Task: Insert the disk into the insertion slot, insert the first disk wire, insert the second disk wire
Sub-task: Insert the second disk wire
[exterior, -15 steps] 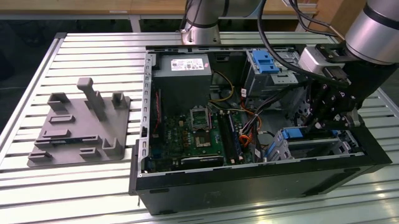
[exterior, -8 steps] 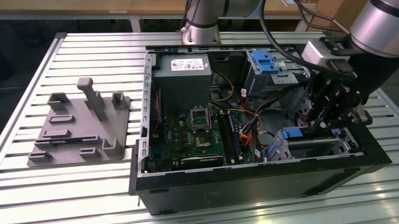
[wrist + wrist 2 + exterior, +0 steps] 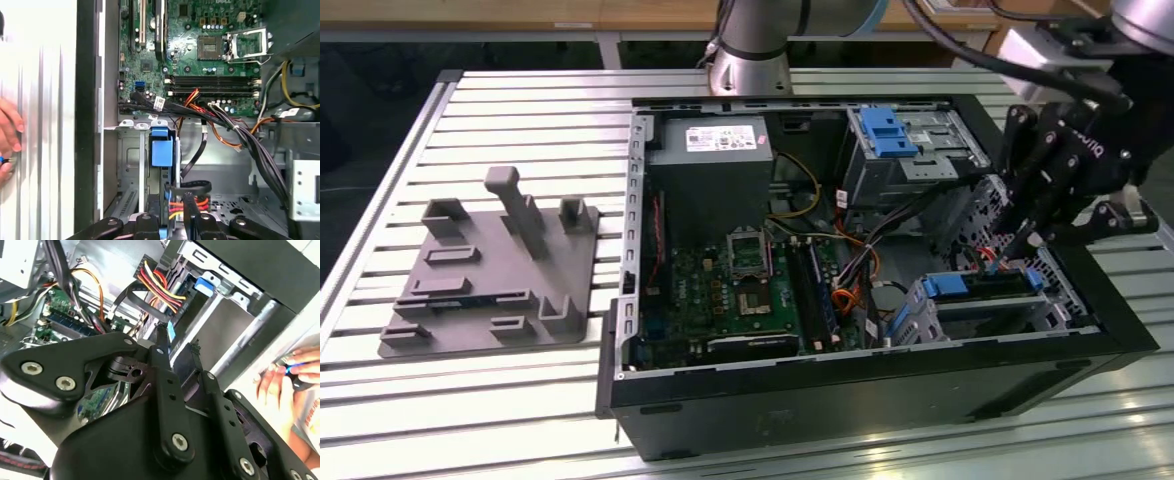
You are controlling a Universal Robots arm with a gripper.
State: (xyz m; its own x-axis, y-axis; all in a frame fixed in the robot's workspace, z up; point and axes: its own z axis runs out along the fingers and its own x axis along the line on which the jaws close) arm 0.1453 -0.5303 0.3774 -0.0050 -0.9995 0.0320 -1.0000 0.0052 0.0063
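Observation:
The disk [image 3: 977, 286], in its blue carrier [image 3: 161, 150], sits inside the low silver insertion slot [image 3: 1014, 316] at the case's front corner on the exterior view's right. My gripper [image 3: 1025, 243] reaches down into the case just behind that slot. In both wrist views its fingers stand close together around the blue-tipped end [image 3: 171, 332] of a flat black disk wire [image 3: 196, 187], right at the disk's rear edge. A bundle of red, yellow and orange wires [image 3: 186, 204] lies against the fingers [image 3: 189, 206] beside the drive.
A taller cage with a blue latch [image 3: 894, 130], the power supply [image 3: 714, 150] and the motherboard [image 3: 734, 290] share the open case. Cable bundles [image 3: 250, 145] cross near the slot. A grey fixture [image 3: 494, 270] lies on the exterior view's left. A person's hand [image 3: 280, 380] rests outside the case wall.

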